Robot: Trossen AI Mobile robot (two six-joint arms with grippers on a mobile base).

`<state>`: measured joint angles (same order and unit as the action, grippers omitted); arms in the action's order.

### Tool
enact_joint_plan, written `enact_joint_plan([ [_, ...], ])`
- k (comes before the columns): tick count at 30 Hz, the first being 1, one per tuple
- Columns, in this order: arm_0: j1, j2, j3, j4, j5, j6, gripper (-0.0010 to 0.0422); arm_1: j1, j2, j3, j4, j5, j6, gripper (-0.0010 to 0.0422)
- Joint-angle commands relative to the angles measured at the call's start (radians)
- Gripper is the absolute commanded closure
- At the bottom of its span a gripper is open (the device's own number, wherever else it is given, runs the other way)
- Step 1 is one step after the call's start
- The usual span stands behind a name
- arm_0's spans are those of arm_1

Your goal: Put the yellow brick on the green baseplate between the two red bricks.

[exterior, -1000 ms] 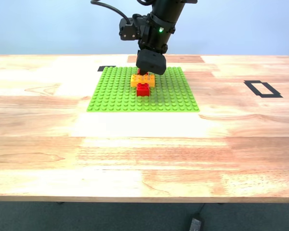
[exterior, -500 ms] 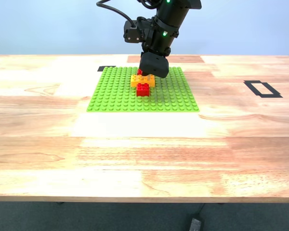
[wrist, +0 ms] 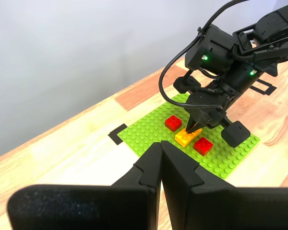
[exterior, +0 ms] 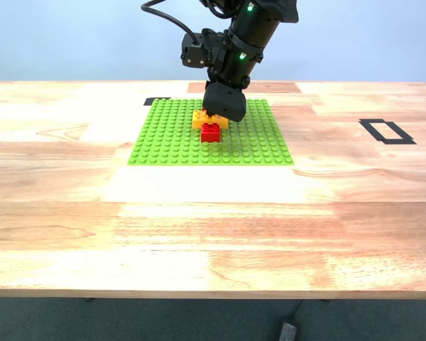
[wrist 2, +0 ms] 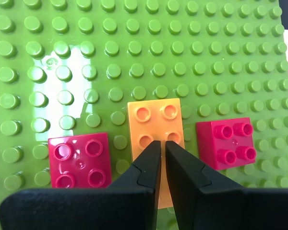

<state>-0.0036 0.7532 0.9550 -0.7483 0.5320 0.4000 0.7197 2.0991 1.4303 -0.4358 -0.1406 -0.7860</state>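
Note:
The yellow brick (exterior: 201, 119) sits on the green baseplate (exterior: 170, 135) between the two red bricks. The near red brick (exterior: 211, 132) shows in the exterior view; the arm hides the far one. In the second wrist view the yellow brick (wrist 2: 153, 120) lies between one red brick (wrist 2: 79, 159) and the other (wrist 2: 225, 143). My second gripper (wrist 2: 163, 143) is shut, its tips down on the yellow brick's top. It also shows in the exterior view (exterior: 216, 114). My first gripper (wrist: 161, 143) is shut and empty, far from the baseplate (wrist: 149, 132).
A black tape rectangle (exterior: 387, 131) marks the table at the exterior view's right. A short black tape mark (exterior: 157, 101) lies at the baseplate's far corner. Bare wooden table (exterior: 213, 227) stretches in front of the baseplate.
My second gripper has shifted a little to the exterior view's right and come down over the yellow brick, so the far red brick is now hidden. The bricks have not moved.

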Motion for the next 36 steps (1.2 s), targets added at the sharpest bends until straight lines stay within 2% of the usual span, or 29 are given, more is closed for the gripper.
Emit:
enact_joint_plan([
  [1, 0.0, -0.005, 0.0, 0.001, 0.0, 0.0, 0.0413, -0.011, 0.006, -0.001, 0.0, 0.011, 0.004, 0.0396],
  [10, 0.0, -0.013, 0.0, -0.001, 0.0, 0.0, 0.0413, -0.014, 0.006, -0.005, 0.0, -0.017, 0.004, 0.0396],
  [22, 0.0, -0.015, 0.0, 0.007, 0.0, 0.0, 0.0412, -0.018, -0.077, 0.122, -0.067, 0.022, -0.001, 0.0396],
  [28, 0.0, -0.015, 0.0, 0.007, 0.0, 0.0, 0.0412, -0.035, -0.201, 0.117, -0.082, 0.047, -0.007, 0.0396],
  [36, 0.001, -0.015, 0.0, 0.008, 0.0, 0.0, 0.0413, -0.088, -0.498, -0.011, -0.051, 0.05, 0.066, 0.0396],
])
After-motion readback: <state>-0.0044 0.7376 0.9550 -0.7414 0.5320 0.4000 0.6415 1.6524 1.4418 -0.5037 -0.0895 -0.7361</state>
